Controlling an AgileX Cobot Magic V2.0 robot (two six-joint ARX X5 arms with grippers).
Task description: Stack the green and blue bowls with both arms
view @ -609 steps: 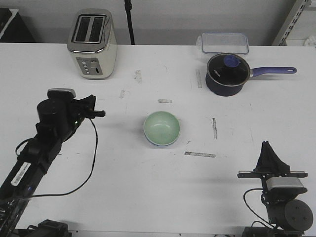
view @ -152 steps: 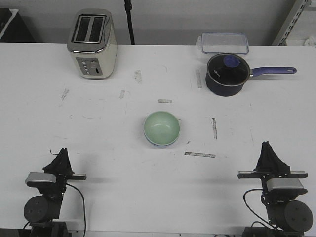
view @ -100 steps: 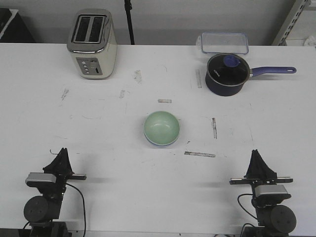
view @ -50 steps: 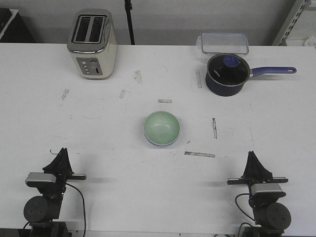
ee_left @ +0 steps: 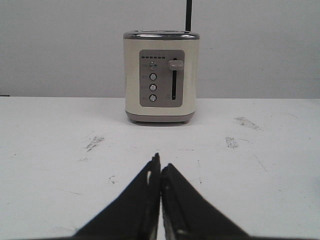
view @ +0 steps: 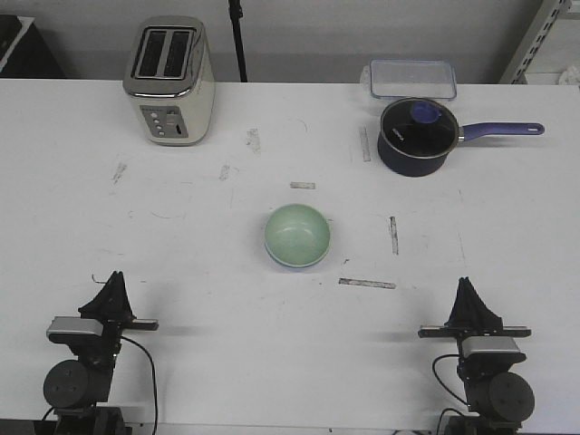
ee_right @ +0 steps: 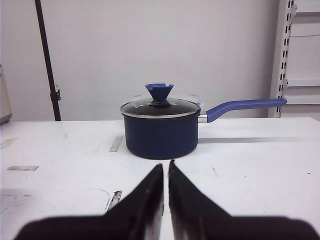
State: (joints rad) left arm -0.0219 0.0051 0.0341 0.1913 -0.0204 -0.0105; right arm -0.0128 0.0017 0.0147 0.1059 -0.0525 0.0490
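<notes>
A: Bowls first: where are they?

B: Middle of the table (view: 181, 263). The green bowl (view: 297, 234) sits inside the blue bowl (view: 283, 261), of which only a thin rim shows along the near left edge. So the stack looks done.

A: And the arms?

B: Both are folded back at the near edge, well apart from the bowls. About six seconds ago the left arm was stretched out over the left part of the table; by a second and a half ago it was parked at the near left corner. The right arm has shifted a little to the left within the last second or so and is now about settled.

A: Claws?

B: The left gripper (ee_left: 160, 172) has its fingers pressed together, holding nothing, pointing toward the toaster (ee_left: 161, 76) at the far left. The right gripper (ee_right: 165, 177) has its fingers nearly together with a thin slit between, also holding nothing, facing the saucepan (ee_right: 161, 127) at the far right.

A: What does that mean for the job?

B: I judge it finished: bowls nested, nothing held, arms at rest. The stack has not shifted in that time.
</notes>
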